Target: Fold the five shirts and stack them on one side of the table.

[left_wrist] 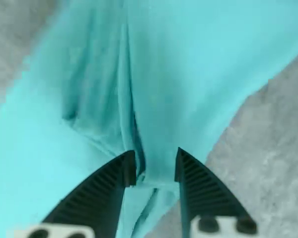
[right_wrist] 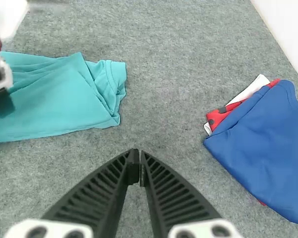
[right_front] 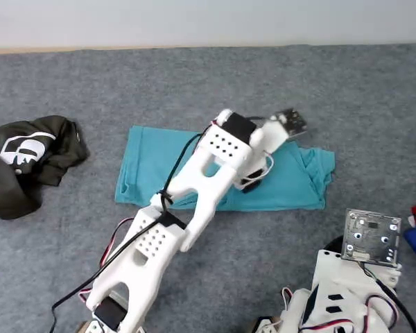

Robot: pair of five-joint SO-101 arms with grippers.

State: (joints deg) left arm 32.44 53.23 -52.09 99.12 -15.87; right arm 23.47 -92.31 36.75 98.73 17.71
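**Item 1, my left tool**: set down on the teal shirt near the shirt's middle. The jaws stand a narrow gap apart, and a raised fold of teal cloth fills that gap, but I have not yet pinched the tool on it. The creases in the cloth run together at the tips. In the high view my left arm reaches from the near left edge across the shirt's near hem.

**Item 2, my right tool**: jaws pressed together, tips touching, nothing between them. It hangs above bare worktop, between the teal shirt and the pile at the right. It is well apart from both.

**Item 3, teal shirt:** lies flat as a long strip near the middle of the worktop. A rumpled sleeve and neck opening are at the end toward my right arm.

**Item 4, black shirt**: a crumpled heap with a white print, at the far left of the worktop and apart from the teal shirt.

**Item 5, blue shirt**: folded, at the right edge of the worktop, on top of the pile.

**Item 6, red shirt**: dark-spotted and under the blue one, with one corner showing.

**Item 7, white cloth**: an edge shows beside the red corner, in the same pile.

**Item 8, worktop:** grey, with a carpet-like surface.
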